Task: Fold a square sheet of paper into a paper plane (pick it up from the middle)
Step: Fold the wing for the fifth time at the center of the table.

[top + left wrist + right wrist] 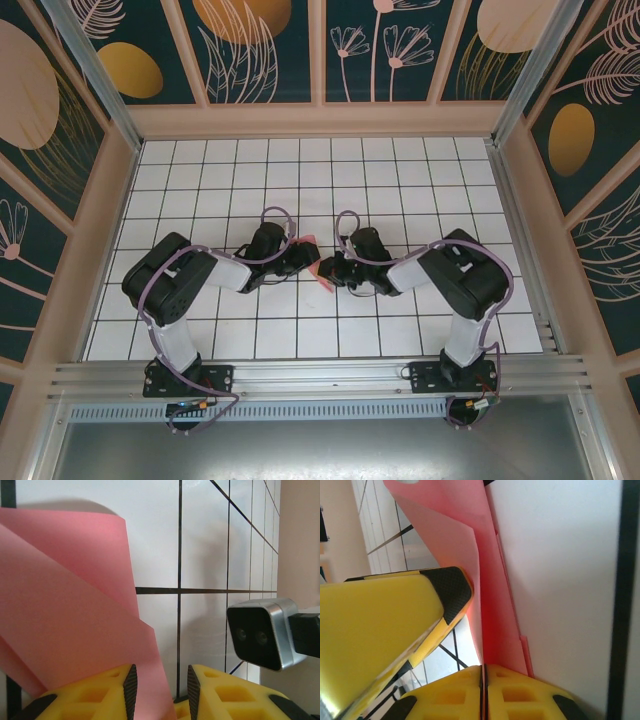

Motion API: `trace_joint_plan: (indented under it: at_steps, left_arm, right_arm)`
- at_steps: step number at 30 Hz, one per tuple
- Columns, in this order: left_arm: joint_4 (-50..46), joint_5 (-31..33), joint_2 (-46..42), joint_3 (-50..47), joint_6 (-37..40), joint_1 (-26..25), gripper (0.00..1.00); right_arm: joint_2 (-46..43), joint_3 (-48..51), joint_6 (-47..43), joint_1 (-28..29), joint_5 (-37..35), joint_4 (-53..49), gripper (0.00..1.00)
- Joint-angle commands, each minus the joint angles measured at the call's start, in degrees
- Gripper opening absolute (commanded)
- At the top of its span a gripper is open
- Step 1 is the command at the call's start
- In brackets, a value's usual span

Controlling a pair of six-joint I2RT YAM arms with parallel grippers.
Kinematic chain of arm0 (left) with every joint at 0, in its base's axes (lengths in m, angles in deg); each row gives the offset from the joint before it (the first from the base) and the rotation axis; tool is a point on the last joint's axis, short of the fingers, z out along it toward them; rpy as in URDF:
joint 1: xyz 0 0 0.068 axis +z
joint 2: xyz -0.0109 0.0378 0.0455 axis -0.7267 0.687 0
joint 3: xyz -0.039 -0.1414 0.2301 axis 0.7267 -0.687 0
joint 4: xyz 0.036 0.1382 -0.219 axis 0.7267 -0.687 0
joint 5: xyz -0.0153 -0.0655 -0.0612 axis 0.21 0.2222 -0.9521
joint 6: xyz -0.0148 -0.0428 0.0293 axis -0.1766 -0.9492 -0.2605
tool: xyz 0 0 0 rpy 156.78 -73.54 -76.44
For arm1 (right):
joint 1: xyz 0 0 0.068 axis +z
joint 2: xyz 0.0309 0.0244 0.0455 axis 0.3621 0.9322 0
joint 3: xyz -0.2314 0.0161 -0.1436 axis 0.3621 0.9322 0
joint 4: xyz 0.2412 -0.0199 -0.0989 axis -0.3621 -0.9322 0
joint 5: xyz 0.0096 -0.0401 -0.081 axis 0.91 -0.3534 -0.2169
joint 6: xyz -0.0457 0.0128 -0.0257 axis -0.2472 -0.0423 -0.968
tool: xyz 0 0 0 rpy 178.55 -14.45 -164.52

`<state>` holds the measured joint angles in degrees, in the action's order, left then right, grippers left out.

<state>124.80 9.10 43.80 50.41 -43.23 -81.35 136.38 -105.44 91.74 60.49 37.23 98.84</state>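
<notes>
Yellow fingers (520, 695) of the right gripper (483, 670) pinch the folded paper (470, 540) low down.
Its jaws are pressed together on the paper's layers, and the crease runs straight away from them, along the fingers' own line. Beside it the left gripper (161, 675) stands at a narrow gap, a loose flap dipping between its pads (131, 690) with no clear pinch. Paper stands mid-way across the table (400, 180), between both grippers; the left, on the flap side, looks better placed to press the next fold.
</notes>
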Motion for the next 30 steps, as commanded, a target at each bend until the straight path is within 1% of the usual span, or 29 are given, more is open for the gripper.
trace_joint_plan:
  at_steps: [1, 6, 9, 14, 16, 24, 30]
  left_arm:
    - [-5.4, 2.3, 2.0, -0.2, 1.8, -0.1, 0.36]
    - [-5.6, 1.6, 2.2, 0.3, 2.3, -0.1, 0.35]
    - [-6.2, 1.7, 2.1, 0.4, 2.4, -0.1, 0.35]
    - [-6.7, 1.6, 2.2, 0.8, 2.6, -0.1, 0.35]
    - [-7.0, 1.6, 2.2, 0.9, 2.7, -0.1, 0.35]
    - [-7.8, 1.7, 2.1, 1.1, 2.7, -0.1, 0.35]
    - [-8.2, 1.8, 1.8, 1.3, 2.9, -0.1, 0.34]
  right_arm:
    - [-3.3, -0.2, -2.7, 0.0, -1.9, -7.7, 0.14]
    - [-4.8, 0.8, -3.3, 0.2, -0.5, -8.4, 0.15]
    - [-4.8, 0.9, -3.8, 0.3, -0.1, -9.0, 0.13]
    - [-3.5, 1.6, -4.4, 0.6, -0.1, -9.7, 0.06]
    - [-2.5, 1.7, -4.7, 1.0, -0.1, -9.9, 0.05]
    - [0.1, 1.1, -5.8, 1.7, -1.6, -13.2, 0.05]
    - [-2.3, 0.2, -6.2, 1.7, -1.2, -14.5, 0.1]
